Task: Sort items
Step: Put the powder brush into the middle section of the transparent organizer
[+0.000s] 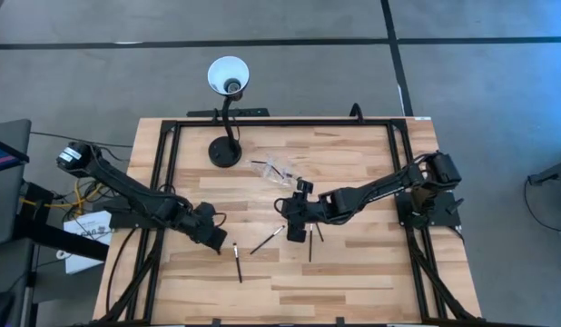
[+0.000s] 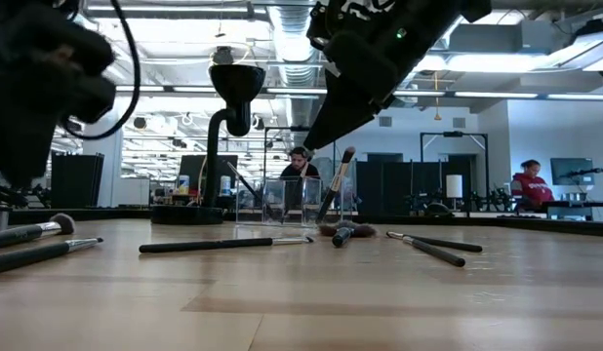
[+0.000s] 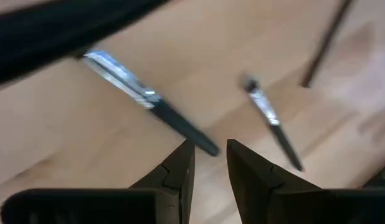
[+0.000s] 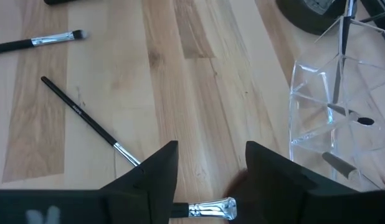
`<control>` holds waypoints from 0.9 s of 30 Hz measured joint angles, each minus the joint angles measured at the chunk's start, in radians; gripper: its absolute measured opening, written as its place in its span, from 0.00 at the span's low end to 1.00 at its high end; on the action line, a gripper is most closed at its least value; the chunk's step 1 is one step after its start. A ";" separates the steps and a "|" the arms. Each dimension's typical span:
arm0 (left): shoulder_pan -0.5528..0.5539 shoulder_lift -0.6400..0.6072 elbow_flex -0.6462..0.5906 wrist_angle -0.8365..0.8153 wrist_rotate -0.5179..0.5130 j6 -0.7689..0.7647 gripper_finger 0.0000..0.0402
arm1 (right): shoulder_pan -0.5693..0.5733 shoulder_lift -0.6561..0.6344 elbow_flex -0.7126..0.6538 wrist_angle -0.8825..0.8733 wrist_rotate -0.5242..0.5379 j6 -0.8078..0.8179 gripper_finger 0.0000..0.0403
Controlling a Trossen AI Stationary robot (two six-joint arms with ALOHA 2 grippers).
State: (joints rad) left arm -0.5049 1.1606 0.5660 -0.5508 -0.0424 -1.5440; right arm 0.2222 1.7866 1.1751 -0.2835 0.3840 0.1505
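Note:
Several slim dark-handled brushes lie flat on the wooden table (image 1: 353, 272). My left gripper (image 3: 210, 163) hangs open at the left. The handle end of a silver-ferruled brush (image 3: 149, 102) lies just beyond its fingertips, and a thinner brush (image 3: 270, 121) lies beside that. My right gripper (image 4: 208, 163) is open near the table's middle (image 1: 299, 227), over a brush whose shiny ferrule (image 4: 211, 208) shows between its fingers. Two more brushes (image 4: 86, 121) (image 4: 40, 41) lie farther out. A clear holder (image 4: 323, 118) has brushes in it; one stands tilted (image 2: 336, 185).
A black gooseneck lamp with a white shade (image 1: 228, 77) stands on its round base (image 1: 224, 152) at the table's far side, close to the clear holder (image 1: 276, 171). A black frame (image 1: 167, 136) runs along the table's edges. People sit in the room beyond (image 2: 300, 166).

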 joint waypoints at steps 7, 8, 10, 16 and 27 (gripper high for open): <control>0.025 0.000 -0.063 -0.009 -0.031 -0.038 0.22 | 0.000 0.000 0.000 0.000 0.000 0.000 0.42; 0.031 0.000 -0.076 -0.008 -0.047 -0.039 0.22 | 0.000 0.000 0.000 0.000 0.000 0.000 0.42; 0.044 0.000 -0.100 -0.010 -0.095 -0.040 0.22 | 0.000 0.000 0.000 0.001 0.000 0.000 0.42; 0.096 0.000 -0.153 -0.003 -0.227 -0.070 0.22 | 0.000 0.000 0.000 0.000 0.000 0.000 0.42; 0.075 -0.006 -0.251 0.128 -0.350 -0.069 0.22 | -0.009 0.000 0.000 0.000 0.002 0.000 0.41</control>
State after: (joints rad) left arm -0.4303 1.1542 0.3146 -0.4230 -0.3926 -1.6131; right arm 0.2134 1.7863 1.1751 -0.2831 0.3856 0.1501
